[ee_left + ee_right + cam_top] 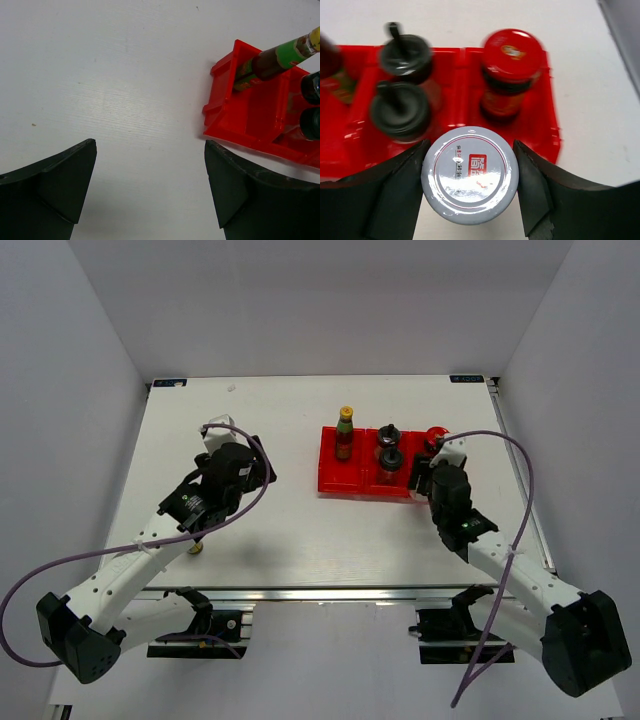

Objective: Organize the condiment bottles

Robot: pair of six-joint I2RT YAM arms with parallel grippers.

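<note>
Carrying everything, the white counter [300, 530] is bearing a red three-compartment tray [335, 483] toward its far right. The right pincer [469, 146] is clamping the silver-lidded jar [469, 180] by its sides at the near edge of the tray's right compartment, just in front of the red-lidded dark jar [512, 65] standing there; whether the held jar is touching the tray floor cannot be told. The left pincer [150, 145] is hanging wide and empty over bare counter left of the tray. Two black-capped shakers [406, 55] are sitting one behind the other in the middle compartment, and a yellow-capped sauce bottle [345, 435] is standing upright in the left one.
</note>
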